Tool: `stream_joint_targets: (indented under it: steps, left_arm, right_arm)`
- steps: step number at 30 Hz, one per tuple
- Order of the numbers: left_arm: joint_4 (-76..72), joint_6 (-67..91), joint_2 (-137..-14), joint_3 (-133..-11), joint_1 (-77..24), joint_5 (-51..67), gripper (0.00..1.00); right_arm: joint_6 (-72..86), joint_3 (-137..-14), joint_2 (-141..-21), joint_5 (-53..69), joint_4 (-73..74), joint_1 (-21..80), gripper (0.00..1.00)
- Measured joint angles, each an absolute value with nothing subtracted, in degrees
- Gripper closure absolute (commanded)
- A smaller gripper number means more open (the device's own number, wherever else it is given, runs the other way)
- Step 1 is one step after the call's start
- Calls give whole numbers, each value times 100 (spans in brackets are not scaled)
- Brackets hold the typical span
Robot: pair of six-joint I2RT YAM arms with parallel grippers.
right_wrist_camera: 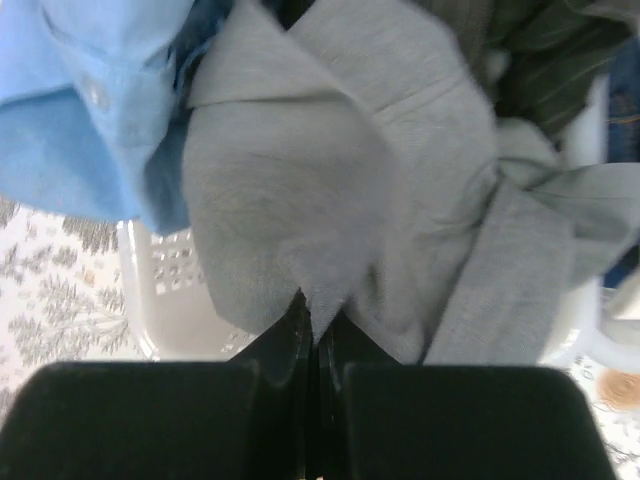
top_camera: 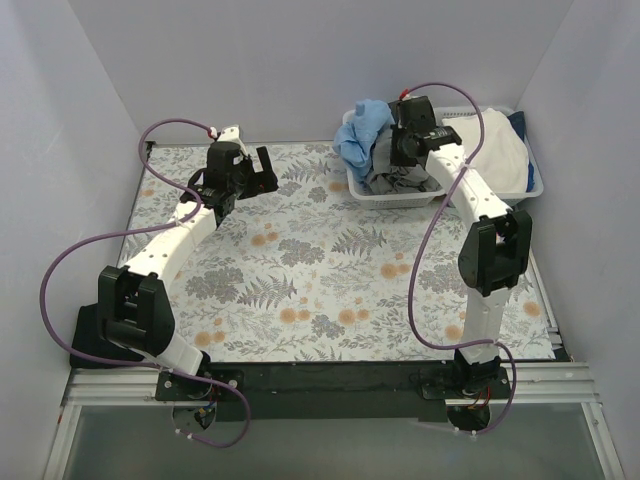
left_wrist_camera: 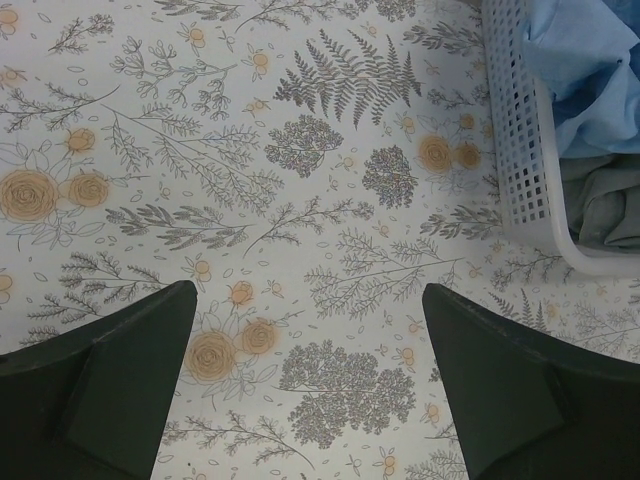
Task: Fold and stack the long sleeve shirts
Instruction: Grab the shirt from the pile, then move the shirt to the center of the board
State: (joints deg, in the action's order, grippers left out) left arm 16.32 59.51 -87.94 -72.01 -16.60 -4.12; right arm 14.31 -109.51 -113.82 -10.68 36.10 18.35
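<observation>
A mid-grey long sleeve shirt point(right_wrist_camera: 330, 190) lies bunched in the white lattice basket point(top_camera: 372, 194) at the back right. My right gripper point(right_wrist_camera: 320, 315) is shut on a fold of this grey shirt, over the basket point(right_wrist_camera: 170, 300); from above it shows at the left basket point(top_camera: 400, 150). The grey shirt also shows in the top view point(top_camera: 395, 180) and in the left wrist view point(left_wrist_camera: 610, 200). My left gripper point(left_wrist_camera: 310, 330) is open and empty over the floral cloth, left of the basket point(left_wrist_camera: 520, 150); in the top view it is at the back left point(top_camera: 262, 172). A black shirt cannot be made out.
A blue garment point(top_camera: 362, 135) hangs over the basket's left rim, also seen in both wrist views point(left_wrist_camera: 590, 70) point(right_wrist_camera: 90, 100). White cloth point(top_camera: 500, 150) fills a second basket, to the right of the grey shirt's. A dark striped garment point(right_wrist_camera: 560, 60) lies behind the grey shirt. The floral tablecloth point(top_camera: 320, 270) covers the table.
</observation>
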Motion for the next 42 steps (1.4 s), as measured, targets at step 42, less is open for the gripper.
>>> stream_joint_targets:
  steps: [42]
  left_arm:
    - [1986, 7299, -8315, -7579, -132, -283, 2]
  right_arm:
    - [-875, -11974, -8112, -709, -196, 4351, 99]
